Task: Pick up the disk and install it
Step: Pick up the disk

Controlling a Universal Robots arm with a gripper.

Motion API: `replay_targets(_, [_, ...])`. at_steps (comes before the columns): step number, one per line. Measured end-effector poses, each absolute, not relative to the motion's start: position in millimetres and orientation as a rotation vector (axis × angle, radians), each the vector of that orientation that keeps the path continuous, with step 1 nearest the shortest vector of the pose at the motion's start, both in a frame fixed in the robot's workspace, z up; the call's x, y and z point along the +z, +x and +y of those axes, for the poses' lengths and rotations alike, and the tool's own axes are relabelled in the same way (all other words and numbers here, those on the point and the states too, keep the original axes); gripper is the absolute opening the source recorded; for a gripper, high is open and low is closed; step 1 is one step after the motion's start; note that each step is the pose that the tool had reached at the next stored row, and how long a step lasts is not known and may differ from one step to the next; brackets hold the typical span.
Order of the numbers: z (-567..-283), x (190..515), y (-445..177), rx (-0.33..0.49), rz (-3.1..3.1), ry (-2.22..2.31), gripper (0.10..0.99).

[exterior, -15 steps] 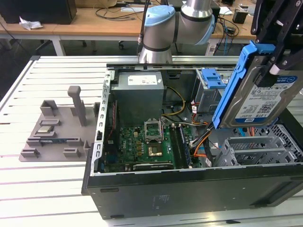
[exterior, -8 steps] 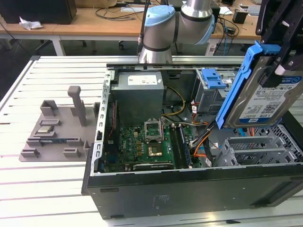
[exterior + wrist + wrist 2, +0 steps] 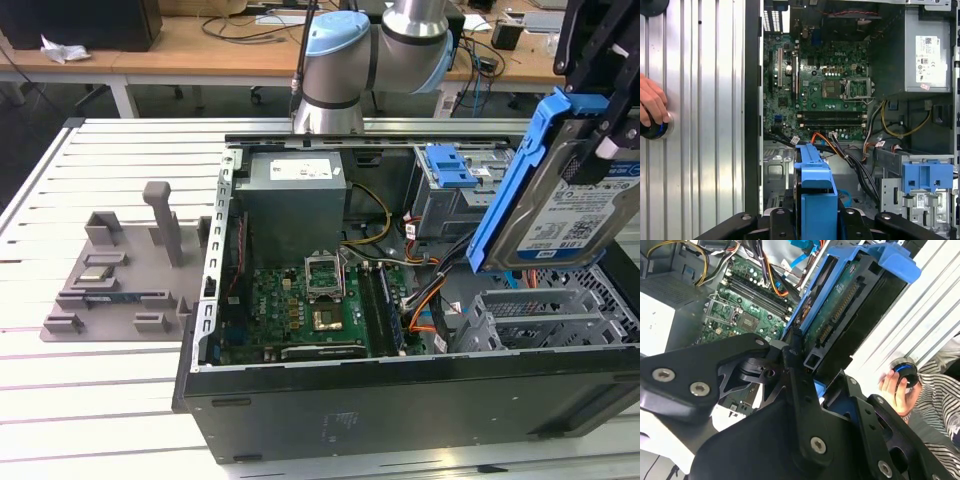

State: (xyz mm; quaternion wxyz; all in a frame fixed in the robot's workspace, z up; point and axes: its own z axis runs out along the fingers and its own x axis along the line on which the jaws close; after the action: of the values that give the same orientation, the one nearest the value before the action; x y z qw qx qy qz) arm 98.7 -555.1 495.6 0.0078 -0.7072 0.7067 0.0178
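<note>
At the exterior view's left you find a grey fixture on the slatted table, at 9 o'clock of the open case. The bits lying on it are too small to make out. Inside the case the board lies flat, with the power supply at its 12 o'clock. The arm stands at 12 o'clock of the case, its upper part cut off by the picture's edge. The blue latch sits at 2 o'clock of the board.

Toward the exterior view's right, the disk hangs in the air above the drive bay, at 3 o'clock of the board and clear of the bay. Its label faces you. Its long axis runs from about 1 o'clock down to 7 o'clock. Its far side is cut off at the picture's edge, and it hides part of the bay. The gripper reaches down from 12 o'clock and is clamped on the disk's upper end; one finger is hidden behind the disk.

In the second wrist view you see the disk's green circuit side and connector, the label hidden. In the first wrist view it shows end-on as a blue rail, long axis aimed at the board. In both wrist views a hand rests on a round knob on the table, outside the case.
</note>
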Motion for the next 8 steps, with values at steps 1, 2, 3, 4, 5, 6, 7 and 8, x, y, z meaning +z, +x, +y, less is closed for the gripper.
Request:
replay_targets(1, [-555.1, 495.5, 99.8, 0.056, 2.209, -2.211, 0.365])
replay_targets(2, [-555.1, 495.3, 100.4, 0.056, 2.209, -2.211, 0.365])
replay_targets(3, [-555.1, 495.2, 101.3, 0.056, 2.209, -2.211, 0.365])
replay_targets(4, [-555.1, 494.9, 102.5, 0.055, 2.209, -2.211, 0.365])
replay_targets(5, [-555.1, 494.3, 103.4, 0.056, 2.209, -2.211, 0.365])
replay_targets(6, [-555.1, 494.0, 104.0, 0.056, 2.209, -2.211, 0.365])
replay_targets(7, [-555.1, 493.7, 104.5, 0.056, 2.209, -2.211, 0.365])
replay_targets(8, [-555.1, 493.0, 105.2, 0.056, 2.209, -2.211, 0.365])
